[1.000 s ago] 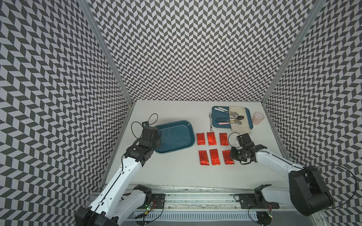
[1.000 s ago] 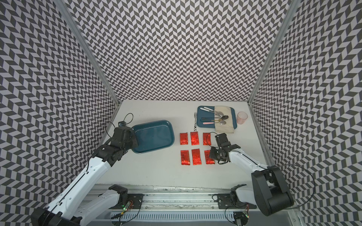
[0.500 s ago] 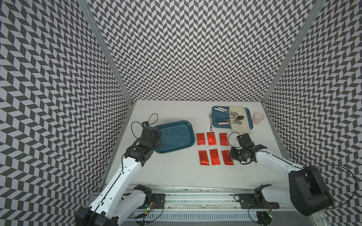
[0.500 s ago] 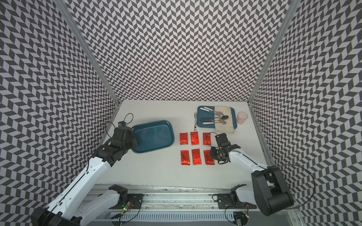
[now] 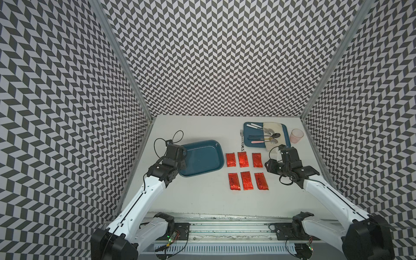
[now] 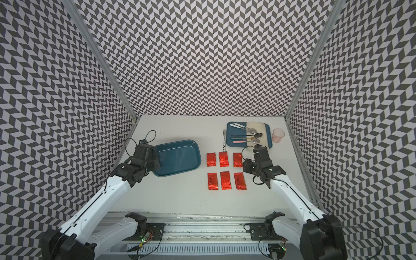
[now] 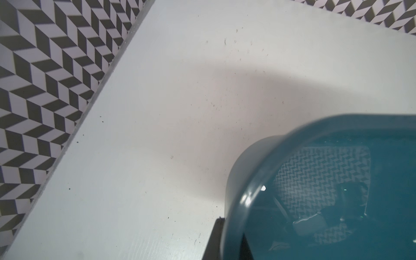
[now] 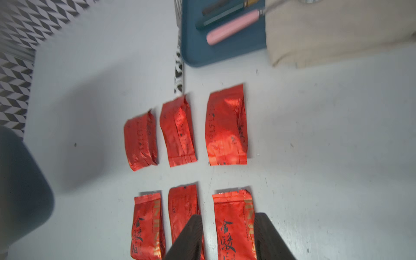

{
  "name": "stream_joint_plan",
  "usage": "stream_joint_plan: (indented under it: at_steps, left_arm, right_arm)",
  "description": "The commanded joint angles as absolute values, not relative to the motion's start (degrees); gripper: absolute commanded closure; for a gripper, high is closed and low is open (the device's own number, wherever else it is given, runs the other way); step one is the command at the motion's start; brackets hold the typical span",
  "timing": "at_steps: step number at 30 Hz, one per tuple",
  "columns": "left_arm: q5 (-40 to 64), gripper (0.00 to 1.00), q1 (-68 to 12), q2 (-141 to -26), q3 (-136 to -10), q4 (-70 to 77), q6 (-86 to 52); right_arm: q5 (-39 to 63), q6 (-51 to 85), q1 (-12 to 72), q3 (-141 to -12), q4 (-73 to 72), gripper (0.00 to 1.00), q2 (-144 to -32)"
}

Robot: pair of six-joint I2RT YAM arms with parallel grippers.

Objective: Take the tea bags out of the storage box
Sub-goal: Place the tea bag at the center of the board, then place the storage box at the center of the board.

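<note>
- Left claw point(image 7: 230, 244): clenched on the left-end wall of the storage box point(image 5: 202, 161), one finger outside the wall and one inside. Can't tell if that end is lifted off the table point(image 5: 202, 200).
- Storage box: one, nothing in it. It sits on the left half of the table, skewed. Its left end is near the left wall point(image 5: 135, 144), and its right edge is just beside the tea bags point(image 5: 246, 180) without touching them.
- Tea bags: six, all on the table right of the box, in two rows of three with narrow gaps and no overlap. The far-row middle bag's top edge is just beside the handle of the fork point(image 5: 242, 139).
- Right claw point(image 8: 228, 216): released. Its fingers point(image 8: 189, 236) are spread and frame the near-row right bag in the wrist view, not pinching it. In both top views it sits off the right side of the bag grid, between the bags and the right wall point(image 5: 319, 157).
- Far right: one blue tray point(image 5: 247, 144) with one beige cloth point(image 5: 273, 128) hanging over its near edge. Cutlery is on the tray, but the count isn't clear. One fork lies off the tray along its left rim. One pink cup point(image 5: 296, 135) stands between the tray and the right wall.
- Open room: a wide bare strip of table in front of the bags and box, and a bare far-left corner behind the box. It's tight on the right side between the bags, tray and wall.
</note>
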State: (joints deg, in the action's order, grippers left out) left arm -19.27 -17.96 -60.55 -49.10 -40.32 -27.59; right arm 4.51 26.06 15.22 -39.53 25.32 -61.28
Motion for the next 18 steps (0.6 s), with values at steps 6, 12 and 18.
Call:
stream_joint_plan:
  at_steps: [6,12,18]
  left_arm:
    - [-18.3,1.00,-17.8,-65.7,-49.9,-43.3,-38.5]
    - [-21.0,1.00,-17.8,-68.0,-49.8,-45.6,-43.1]
    - [-19.6,1.00,-17.7,-66.9,-47.2,-43.6,-45.2]
  right_arm:
    - [2.7,24.4,15.1,-38.1,22.7,0.57,-60.1]
    - [4.0,24.5,15.0,-37.3,21.0,0.57,-60.0]
    - [6.0,24.2,15.1,-36.7,20.2,0.57,-60.6]
